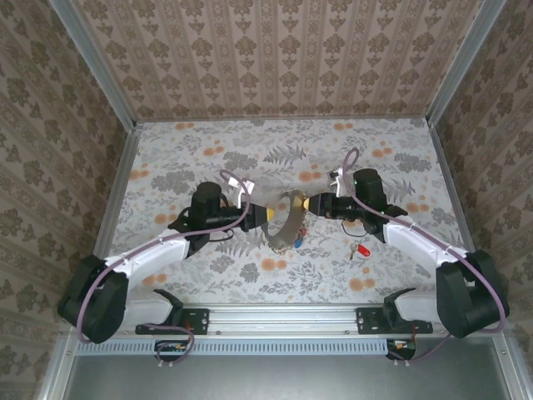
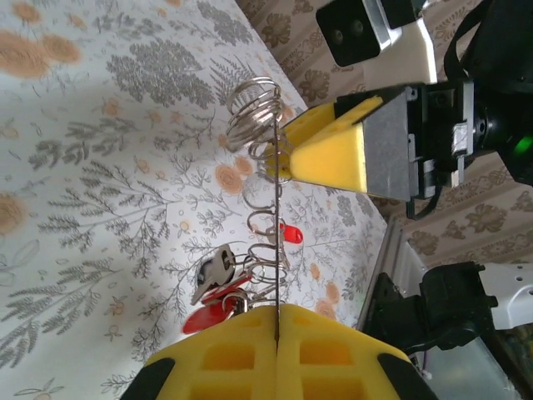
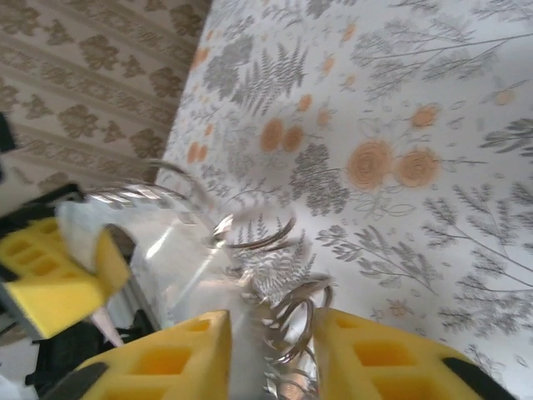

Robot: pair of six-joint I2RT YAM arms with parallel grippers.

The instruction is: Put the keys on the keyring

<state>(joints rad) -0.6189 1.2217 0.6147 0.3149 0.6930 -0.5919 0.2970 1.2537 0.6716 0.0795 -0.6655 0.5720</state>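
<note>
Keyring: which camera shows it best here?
Top external: the keyring reads as a curved band between left tool and right tool. Left wrist sees it edge-on, a thin line; right wrist catches blurred glare.

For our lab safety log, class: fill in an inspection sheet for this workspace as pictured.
Surface: floral-print table, flat.
Job's things: keyring held upright at mid-table; keys dangle from it; one red key loose on the table.
Clutter: nothing seen.
Grippers: left claw shut on keyring; right claw at its opposite side, grip unclear.
Cables: lilac cable along each arm.
Surroundings: patterned walls, metal frame.
</note>
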